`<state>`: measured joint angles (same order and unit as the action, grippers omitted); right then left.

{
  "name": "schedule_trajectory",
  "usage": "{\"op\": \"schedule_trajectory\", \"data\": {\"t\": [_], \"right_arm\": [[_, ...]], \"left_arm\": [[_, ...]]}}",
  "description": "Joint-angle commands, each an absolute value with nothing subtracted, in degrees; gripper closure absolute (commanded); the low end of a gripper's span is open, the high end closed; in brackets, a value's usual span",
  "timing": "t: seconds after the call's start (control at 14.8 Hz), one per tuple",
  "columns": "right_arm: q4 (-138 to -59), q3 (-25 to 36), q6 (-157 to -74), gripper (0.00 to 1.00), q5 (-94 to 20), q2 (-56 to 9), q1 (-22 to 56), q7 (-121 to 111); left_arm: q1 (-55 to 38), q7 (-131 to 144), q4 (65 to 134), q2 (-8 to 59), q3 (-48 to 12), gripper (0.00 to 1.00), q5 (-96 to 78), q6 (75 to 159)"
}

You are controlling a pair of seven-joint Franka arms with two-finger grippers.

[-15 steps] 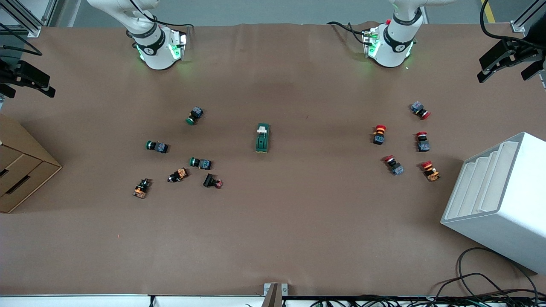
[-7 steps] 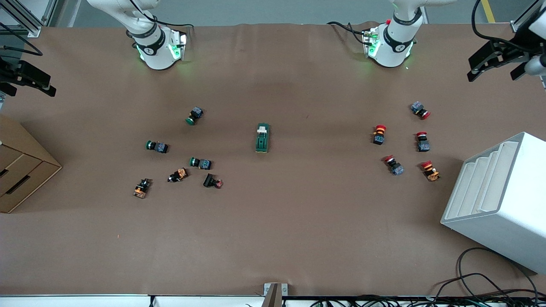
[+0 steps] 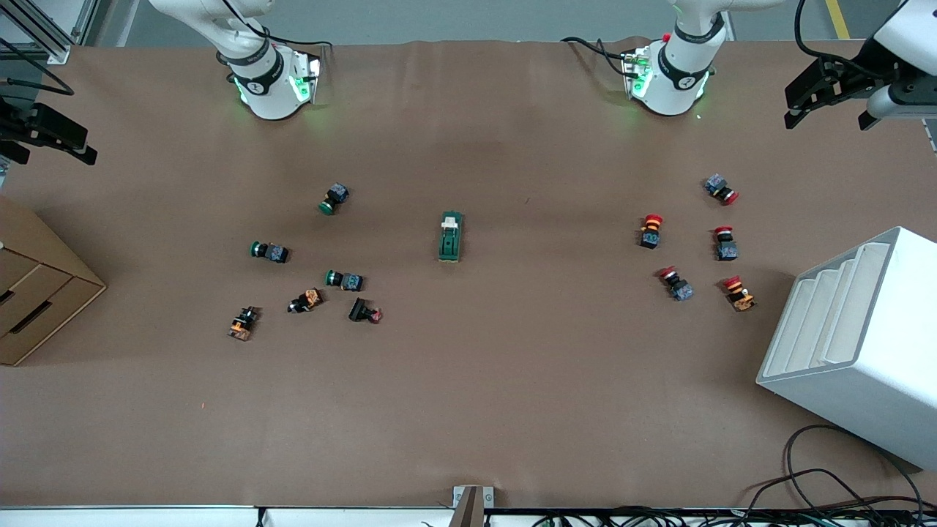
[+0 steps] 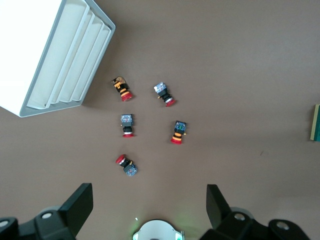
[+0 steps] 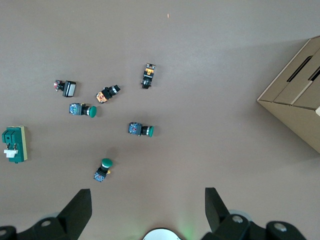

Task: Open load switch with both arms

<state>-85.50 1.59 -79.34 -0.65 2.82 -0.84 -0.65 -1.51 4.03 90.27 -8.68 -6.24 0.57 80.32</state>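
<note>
The load switch (image 3: 450, 236), a dark green oblong block with a white toggle at the end toward the robots' bases, lies flat at the table's middle. It also shows in the right wrist view as the load switch (image 5: 14, 144), and only as an edge of the load switch (image 4: 316, 122) in the left wrist view. My left gripper (image 3: 827, 121) (image 4: 148, 192) hangs open and empty, high over the left arm's end of the table. Equally high over the right arm's end hangs my right gripper (image 3: 55, 157) (image 5: 148, 195), open and empty. Neither is close to the switch.
Several green-capped and orange push buttons (image 3: 344, 279) lie toward the right arm's end, and several red-capped ones (image 3: 651, 230) toward the left arm's end. A cardboard box (image 3: 33, 285) and a white slotted rack (image 3: 856, 344) stand at the table's ends. Cables (image 3: 827, 483) trail at the near edge.
The left gripper has shifted inward over the table, toward the left arm's base. The right gripper has barely drifted. The switch and the buttons lie as before.
</note>
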Motion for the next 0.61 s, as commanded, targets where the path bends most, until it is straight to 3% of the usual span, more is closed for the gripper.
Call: {"op": "schedule_trajectory", "data": {"t": [0.0,0.54], "right_arm": [[-86.4,1.49,-79.1,0.0,-0.53,3.87,-0.53,-0.44],[-86.4,1.41,-79.45,0.0,0.26,3.87,-0.44,-0.61]], "left_arm": [[-1.23,2.81,91.06,-9.85,-6.24,0.0,0.0,80.24],[-1.23,2.72,89.12,-8.17,-6.15,0.0,0.17,80.24]]}}
